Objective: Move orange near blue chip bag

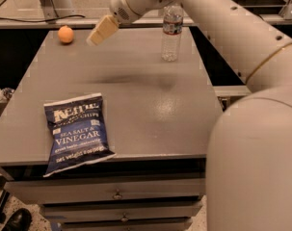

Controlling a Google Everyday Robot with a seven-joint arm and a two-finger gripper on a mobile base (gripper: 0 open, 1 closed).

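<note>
The orange point(65, 34) sits at the far left corner of the grey table point(136, 95). The blue chip bag point(76, 132) lies flat at the table's front left, its lower end hanging slightly over the front edge. My gripper point(101, 31) hangs above the table's far side, a little to the right of the orange and apart from it, pointing down and left. It holds nothing that I can see.
A clear plastic water bottle point(171, 32) stands upright at the far right of the table. My arm point(222, 28) crosses the upper right of the view. Drawers point(116, 194) are below the table's front edge. A shoe point(15, 220) is on the floor, bottom left.
</note>
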